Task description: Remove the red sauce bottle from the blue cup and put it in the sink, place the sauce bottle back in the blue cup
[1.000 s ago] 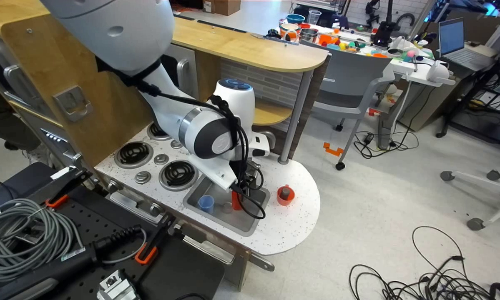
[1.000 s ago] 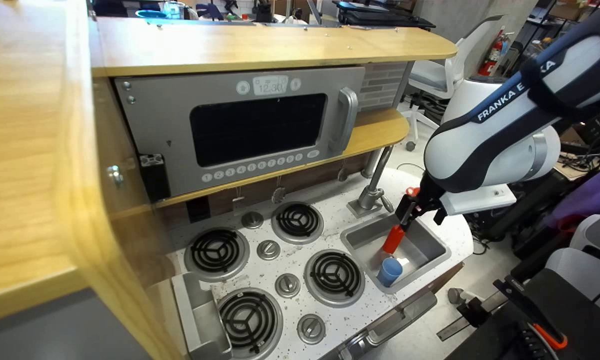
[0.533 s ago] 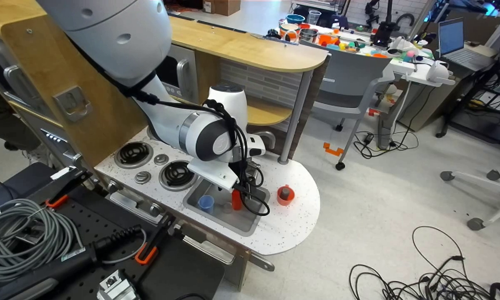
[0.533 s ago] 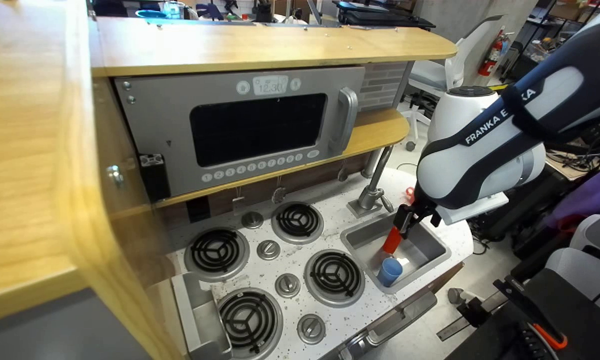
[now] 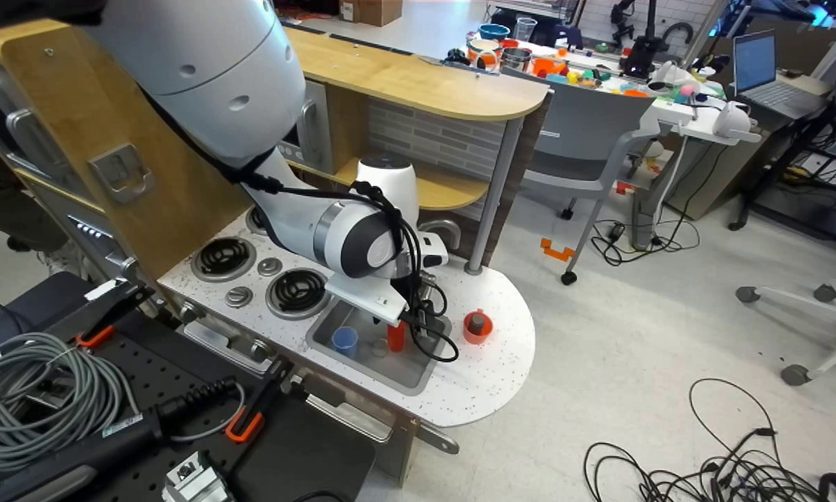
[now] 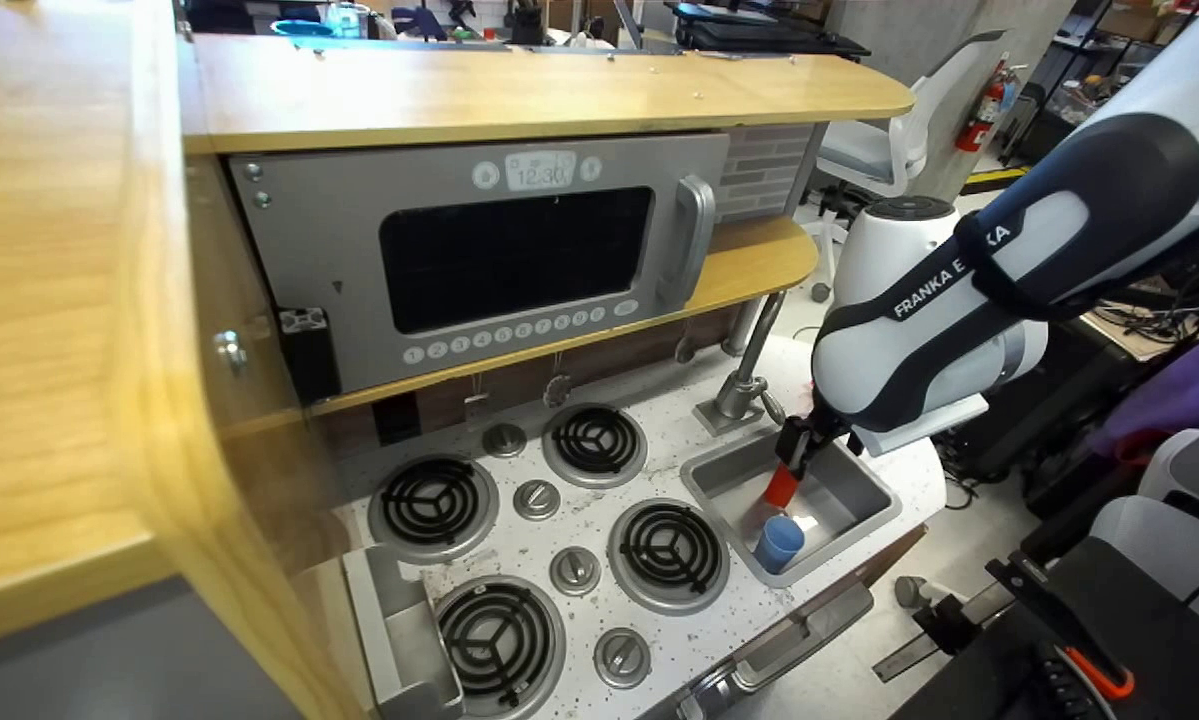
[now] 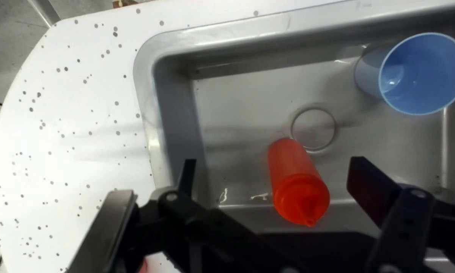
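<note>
The red squeeze bottle (image 7: 297,178) stands in the sink (image 7: 244,106), apart from the light-blue cup (image 7: 413,76) and flanked by the wide-spread, empty gripper (image 7: 273,167), so the return pick-up (my guess) seems in hand, calling for centring, a light pinch and a lift.

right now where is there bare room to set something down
Bare: speckled countertop bordered by the sink, its own rounded edge and the round red container; also sink floor between the blue cup and the wrist view's left wall. Crowded: where the open gripper straddles the red sauce bottle.
</note>
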Controlling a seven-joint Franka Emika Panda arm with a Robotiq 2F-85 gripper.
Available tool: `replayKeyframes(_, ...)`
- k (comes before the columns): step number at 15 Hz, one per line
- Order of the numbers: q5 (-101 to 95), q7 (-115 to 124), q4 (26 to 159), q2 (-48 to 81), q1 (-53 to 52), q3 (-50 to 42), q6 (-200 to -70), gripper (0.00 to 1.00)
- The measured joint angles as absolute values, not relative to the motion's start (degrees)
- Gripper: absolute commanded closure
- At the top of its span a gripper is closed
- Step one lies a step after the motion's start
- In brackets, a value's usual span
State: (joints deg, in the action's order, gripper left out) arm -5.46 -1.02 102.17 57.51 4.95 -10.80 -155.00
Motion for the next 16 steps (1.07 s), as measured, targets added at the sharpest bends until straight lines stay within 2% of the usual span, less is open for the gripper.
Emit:
replayKeyframes(8, -5.46, -1.02, 96.97, 62.00, 3.96, -10.73, -154.99, 0.01)
replayKeyframes(9, -5.46, -1.02, 96.48, 62.41, 3.77, -10.73, -154.98, 0.25)
replayKeyframes(10, -5.46, -1.02, 95.98, 62.83, 3.63, -10.71, -154.93, 0.25)
replayKeyframes(16, -5.46, -0.80, 93.23, 65.15, 3.52, -10.95, -154.44, 0.72)
